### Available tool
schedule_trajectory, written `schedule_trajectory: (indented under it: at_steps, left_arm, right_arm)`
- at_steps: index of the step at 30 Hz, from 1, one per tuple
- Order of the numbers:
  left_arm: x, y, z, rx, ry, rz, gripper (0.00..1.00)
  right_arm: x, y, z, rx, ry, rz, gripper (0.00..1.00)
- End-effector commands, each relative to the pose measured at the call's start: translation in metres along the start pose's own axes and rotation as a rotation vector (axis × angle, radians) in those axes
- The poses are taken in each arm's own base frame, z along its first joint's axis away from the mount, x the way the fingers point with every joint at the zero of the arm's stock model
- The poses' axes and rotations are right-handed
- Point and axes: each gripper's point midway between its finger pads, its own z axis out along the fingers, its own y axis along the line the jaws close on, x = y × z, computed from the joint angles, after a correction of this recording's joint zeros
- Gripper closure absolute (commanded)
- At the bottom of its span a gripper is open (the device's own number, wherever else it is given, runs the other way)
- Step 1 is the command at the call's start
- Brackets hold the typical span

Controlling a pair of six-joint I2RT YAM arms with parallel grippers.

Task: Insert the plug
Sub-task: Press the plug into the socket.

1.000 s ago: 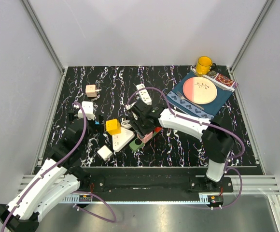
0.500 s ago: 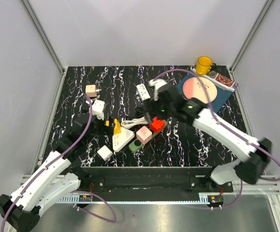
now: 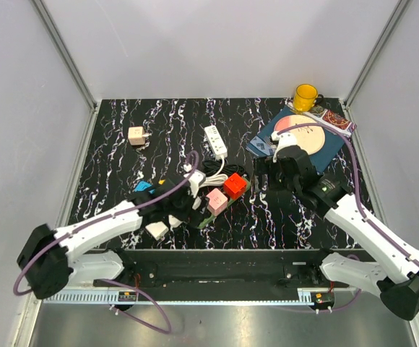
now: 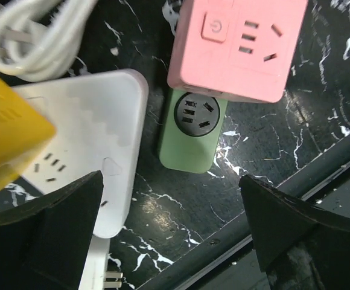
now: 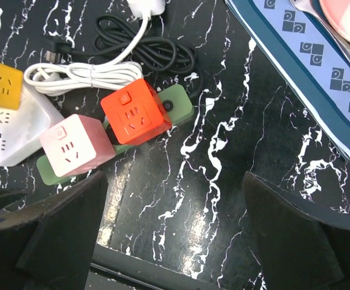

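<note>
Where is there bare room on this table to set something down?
Bare: along the back wall, between beige plug and blue mat; also the left side, in front of that plug. Crowded: front middle, around red cube and pink cube.

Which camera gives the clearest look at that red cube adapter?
The right wrist view: the red cube adapter sits close up, with its button and socket holes plain to see. The top external view shows it whole but small. The left wrist view misses it entirely.

Plain grey walls (image 3: pixel 217 43) enclose a black, white-veined tabletop (image 3: pixel 166 123).
</note>
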Motion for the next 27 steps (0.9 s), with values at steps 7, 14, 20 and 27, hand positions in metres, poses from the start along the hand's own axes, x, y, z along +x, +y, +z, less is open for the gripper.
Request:
schedule_trajectory:
  at_steps: [7,14,20,27]
  left_arm:
    - [-0.006,-0.030,0.038,-0.003,0.125,0.025,0.14]
    - [0.020,-0.034,0.060,-0.042,0.266,0.068,0.34]
    - [0.011,-0.063,0.077,0.004,0.280,0.110,0.50]
    - [-0.057,-0.127,0.104,0.150,0.172,0.117,0.60]
  right_arm:
    - [-0.014,-0.013,-0.008,0.043,-0.105,0.012,0.03]
    - [-0.008,-0.019,-0.008,0.061,-0.104,0.006,0.03]
    - [-0.013,-0.028,-0.015,0.097,-0.140,0.008,0.03]
    - [-0.021,-0.040,-0.031,0.136,-0.216,0.039,0.03]
